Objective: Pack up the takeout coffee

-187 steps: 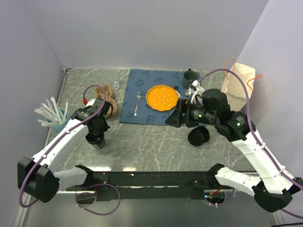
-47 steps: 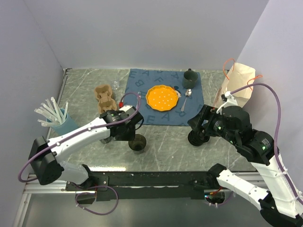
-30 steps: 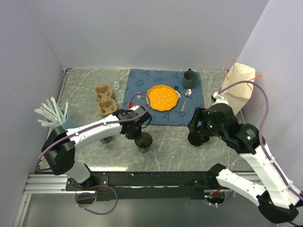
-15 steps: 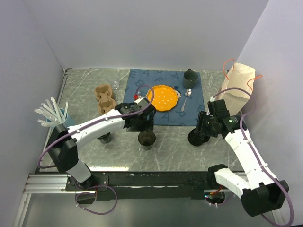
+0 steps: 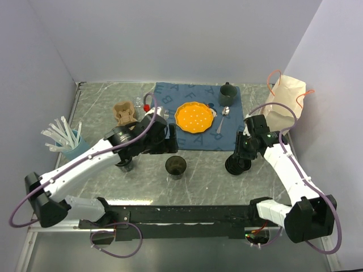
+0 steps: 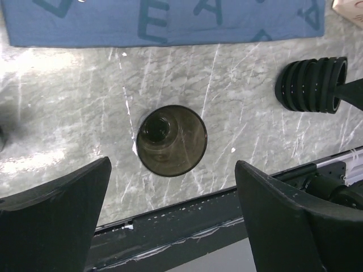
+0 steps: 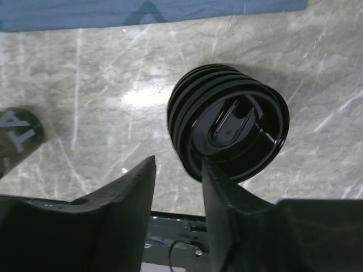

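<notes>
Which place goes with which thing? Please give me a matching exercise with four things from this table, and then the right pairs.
Things
1. black cup
2. ribbed lid
3. orange plate
4. paper bag

Places
A. on the blue mat
B. at the tabletop's right edge
C. on bare tabletop, near the mat's front right corner
D. upright on bare tabletop, mouth open

Pairs: 1-D, 2-C, 3-A, 4-B

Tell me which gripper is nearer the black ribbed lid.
Right. The right gripper straddles the rim of the black ribbed lid; the left gripper hovers open above the cup, aside.
</notes>
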Robot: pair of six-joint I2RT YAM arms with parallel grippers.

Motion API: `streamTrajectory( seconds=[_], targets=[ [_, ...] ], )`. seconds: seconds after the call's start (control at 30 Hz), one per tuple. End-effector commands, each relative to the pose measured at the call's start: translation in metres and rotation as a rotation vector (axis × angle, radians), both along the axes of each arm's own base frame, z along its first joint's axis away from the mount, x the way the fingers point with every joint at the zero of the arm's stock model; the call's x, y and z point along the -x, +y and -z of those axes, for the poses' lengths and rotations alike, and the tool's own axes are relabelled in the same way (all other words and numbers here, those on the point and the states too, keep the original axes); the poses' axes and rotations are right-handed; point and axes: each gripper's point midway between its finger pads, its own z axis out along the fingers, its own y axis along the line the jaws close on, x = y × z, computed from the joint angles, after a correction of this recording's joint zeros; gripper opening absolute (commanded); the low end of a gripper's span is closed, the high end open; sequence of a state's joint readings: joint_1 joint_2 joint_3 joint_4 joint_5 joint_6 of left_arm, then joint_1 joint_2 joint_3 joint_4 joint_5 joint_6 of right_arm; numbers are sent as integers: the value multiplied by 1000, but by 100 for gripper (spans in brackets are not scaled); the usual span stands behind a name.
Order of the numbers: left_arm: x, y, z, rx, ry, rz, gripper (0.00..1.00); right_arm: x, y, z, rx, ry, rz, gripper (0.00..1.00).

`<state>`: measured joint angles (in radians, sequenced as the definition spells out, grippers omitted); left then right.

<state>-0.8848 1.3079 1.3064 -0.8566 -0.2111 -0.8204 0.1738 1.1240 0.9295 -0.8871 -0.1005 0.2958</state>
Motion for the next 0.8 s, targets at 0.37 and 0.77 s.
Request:
streamTrajectory(
  seconds=[0.37,0.77],
  targets=[
    [0,15,-1,-33,-41,-5,99,-3,0,18,-9,7,-13,33],
    [-3,12,-2,-34,-47,6,98,-3,0,8,-12,-19,-27,23]
  ],
)
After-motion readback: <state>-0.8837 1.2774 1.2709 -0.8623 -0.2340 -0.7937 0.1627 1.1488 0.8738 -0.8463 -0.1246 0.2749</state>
